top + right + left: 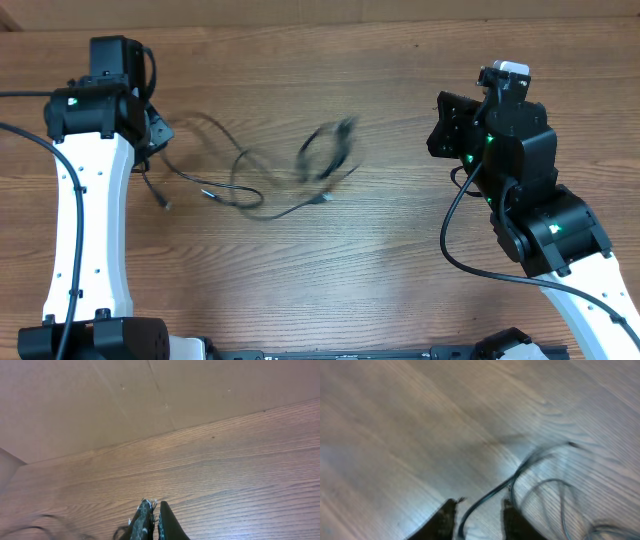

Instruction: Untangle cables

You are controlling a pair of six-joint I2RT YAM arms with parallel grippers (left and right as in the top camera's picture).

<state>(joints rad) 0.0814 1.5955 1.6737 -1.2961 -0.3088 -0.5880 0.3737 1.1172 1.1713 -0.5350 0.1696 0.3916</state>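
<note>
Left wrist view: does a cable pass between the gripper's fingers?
Yes, a thin black cable runs between the parted fingers of the left gripper.

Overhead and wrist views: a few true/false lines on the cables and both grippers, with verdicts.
1. The cables hang over the wooden table. True.
2. The right gripper holds a cable. False: in the right wrist view its fingers are together with nothing between them.
3. The left gripper has its fingers apart, with one cable strand running between them. True.
4. The cables sit closer to the right arm than to the left arm. False: they reach the left arm's end, and bare wood separates them from the right arm.
</note>
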